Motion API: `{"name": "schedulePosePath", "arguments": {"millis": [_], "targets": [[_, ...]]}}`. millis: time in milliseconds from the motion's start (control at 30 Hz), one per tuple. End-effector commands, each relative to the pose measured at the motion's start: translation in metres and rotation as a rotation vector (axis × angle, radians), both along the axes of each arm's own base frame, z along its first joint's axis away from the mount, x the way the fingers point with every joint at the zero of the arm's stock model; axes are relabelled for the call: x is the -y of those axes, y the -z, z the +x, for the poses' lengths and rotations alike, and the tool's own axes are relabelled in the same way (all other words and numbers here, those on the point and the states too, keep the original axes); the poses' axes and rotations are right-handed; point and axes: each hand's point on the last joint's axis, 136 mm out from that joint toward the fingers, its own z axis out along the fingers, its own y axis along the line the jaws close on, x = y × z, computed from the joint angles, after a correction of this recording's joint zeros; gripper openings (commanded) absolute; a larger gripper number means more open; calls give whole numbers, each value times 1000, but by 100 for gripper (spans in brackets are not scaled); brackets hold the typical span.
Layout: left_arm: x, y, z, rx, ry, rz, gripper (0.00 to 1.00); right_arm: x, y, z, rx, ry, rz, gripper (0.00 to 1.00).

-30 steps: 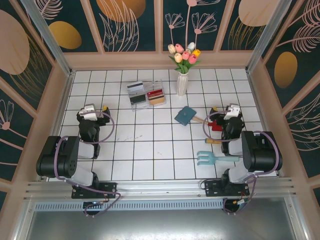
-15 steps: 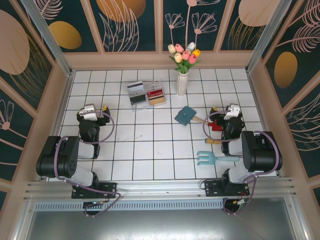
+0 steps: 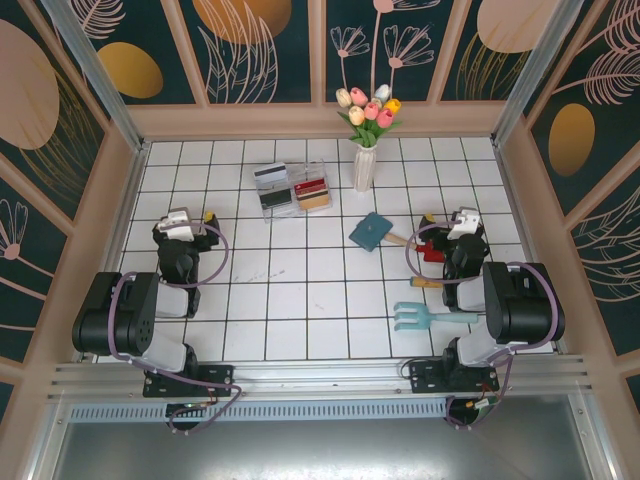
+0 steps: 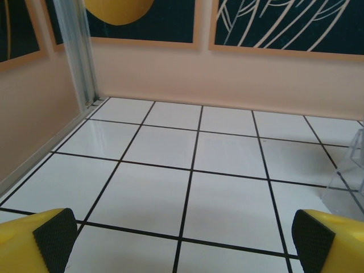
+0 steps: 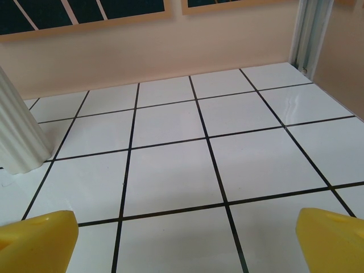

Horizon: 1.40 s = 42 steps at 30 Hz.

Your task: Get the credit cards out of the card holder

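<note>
The left gripper [image 4: 183, 238] hangs over the left-hand tiles, fingers spread wide. Left of centre and farther back, grey, red and tan credit cards [image 3: 312, 187] sit in a clear tray [image 3: 297, 193]. The flat teal card holder [image 3: 371, 232] lies askew right of centre. The right gripper [image 5: 186, 239] is spread wide too.

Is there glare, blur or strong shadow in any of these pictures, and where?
Top external view: even light, sharp, only soft shadows. Left wrist view: the glossy tiles faintly reflect the wall, and the clear tray at the right edge looks faint. Right wrist view: a bright sheen on the far right tiles; the vase is cut off at the left.
</note>
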Motion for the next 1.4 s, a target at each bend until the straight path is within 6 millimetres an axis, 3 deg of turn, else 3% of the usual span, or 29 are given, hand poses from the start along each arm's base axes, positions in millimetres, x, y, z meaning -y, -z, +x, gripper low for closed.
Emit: {"name": "schedulePosePath", "arguments": {"millis": [0,167,300,533,633,867,933,1000,1133,1367], "targets": [[-9,-20,-1,41,-51,-14,98,4,-21,-1,62,12,20,99],[-14,-29,-5,-4,-85,-71,98,20,-40,-6,54,115,56,99],[-14,-34,-3,-80,-105,-170,99,44,-49,-4,-77,305,198,99],[20,-46,2,-320,18,-362,99,12,-82,8,-257,203,390,99],[24,-53,-2,-349,19,-421,99,-23,-82,13,-387,48,469,99],[19,-74,-16,-305,-6,-425,99,-109,-48,10,-643,-187,413,98],[16,-75,-19,-296,-20,-412,99,-126,-38,12,-678,-204,394,96],[14,-74,-21,-302,-29,-403,99,-144,-26,16,-729,-250,461,86],[10,-67,-21,-308,-56,-402,99,-151,-1,33,-791,-213,513,73],[3,-64,-23,-285,-98,-411,99,-157,43,50,-919,-153,390,73]]}}
